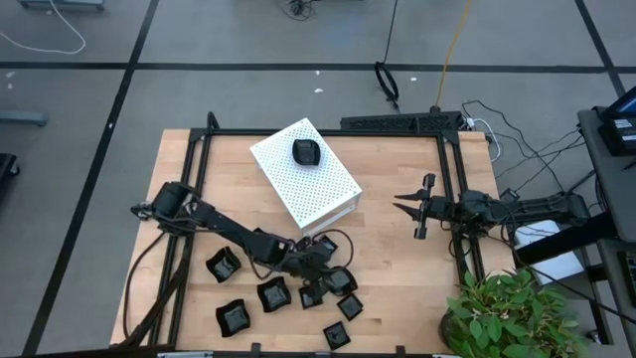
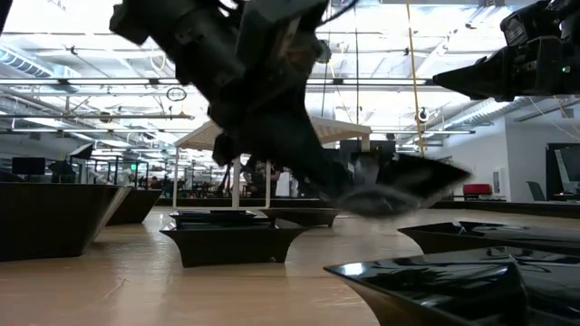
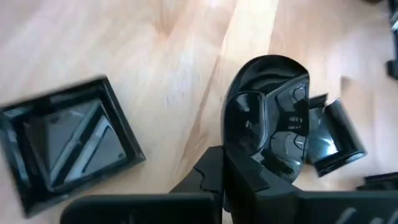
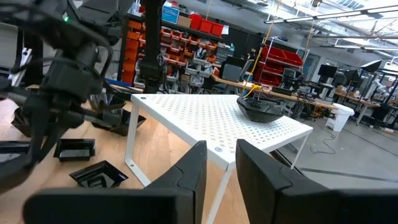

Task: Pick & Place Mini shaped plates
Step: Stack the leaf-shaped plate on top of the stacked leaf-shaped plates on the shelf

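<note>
The left tool (image 3: 233,165) clenches a rounded plate (image 3: 267,112) by its rim near the desk's front edge. It should lift straight, clear of neighbouring plates (image 1: 273,294), toward the white box (image 1: 303,171). The right tool (image 1: 407,206) waits released near the right edge.

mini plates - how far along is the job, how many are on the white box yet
Done: one mini plate sits on top of the white box.
In hand: the left gripper is shut on a rounded plate, held clear of the table in the low view.
Left: the plates on the table, roughly eight. The right gripper waits open beside the box.
</note>
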### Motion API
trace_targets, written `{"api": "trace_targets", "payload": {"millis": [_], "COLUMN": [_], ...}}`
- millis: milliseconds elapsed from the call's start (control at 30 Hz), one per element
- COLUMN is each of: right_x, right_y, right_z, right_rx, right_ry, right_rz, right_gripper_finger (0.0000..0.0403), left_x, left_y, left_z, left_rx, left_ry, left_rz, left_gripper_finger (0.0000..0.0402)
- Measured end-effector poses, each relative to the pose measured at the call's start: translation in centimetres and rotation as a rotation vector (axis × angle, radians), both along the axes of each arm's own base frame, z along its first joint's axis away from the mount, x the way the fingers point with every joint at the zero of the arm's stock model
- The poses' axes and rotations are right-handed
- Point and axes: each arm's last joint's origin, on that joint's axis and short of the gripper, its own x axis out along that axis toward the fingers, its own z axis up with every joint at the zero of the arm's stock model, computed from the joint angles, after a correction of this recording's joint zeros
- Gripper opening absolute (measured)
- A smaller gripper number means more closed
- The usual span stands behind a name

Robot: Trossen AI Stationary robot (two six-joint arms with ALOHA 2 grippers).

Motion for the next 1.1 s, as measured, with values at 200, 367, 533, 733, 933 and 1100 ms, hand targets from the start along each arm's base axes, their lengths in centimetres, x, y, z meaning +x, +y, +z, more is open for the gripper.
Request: {"api": "trace_targets", "payload": {"millis": [200, 367, 533, 733, 933, 1100], "right_x": [0.0, 0.0, 0.0, 0.0, 0.0, 0.0], "right_y": [0.0, 0.0, 0.0, 0.0, 0.0, 0.0], "right_z": [0.0, 0.0, 0.0, 0.0, 0.0, 0.0], "right_rx": [0.0, 0.0, 0.0, 0.0, 0.0, 0.0], "right_ry": [0.0, 0.0, 0.001, 0.001, 0.001, 0.0], "right_rz": [0.0, 0.0, 0.0, 0.0, 0.0, 0.0], "right_gripper_finger": [0.0073, 0.0073, 0.0073, 0.0073, 0.0073, 0.0073], "left_x": [-0.5, -2.2, -4.8, -7.4, -8.5, -9.1], "left_y": [0.4, 1.3, 3.7, 7.9, 13.3, 18.8], "left_z": [3.0, 7.0, 13.5, 21.4, 25.1, 26.1], "left_rx": [0.057, 0.088, 0.201, 0.426, 0.696, 0.867], "left_ry": [-0.079, -0.105, -0.083, -0.023, 0.13, 0.235], "left_rz": [0.004, -0.008, 0.015, 0.062, -0.042, -0.15], "left_gripper_finger": [0.0004, 0.0004, 0.0003, 0.0003, 0.0003, 0.0002]}}
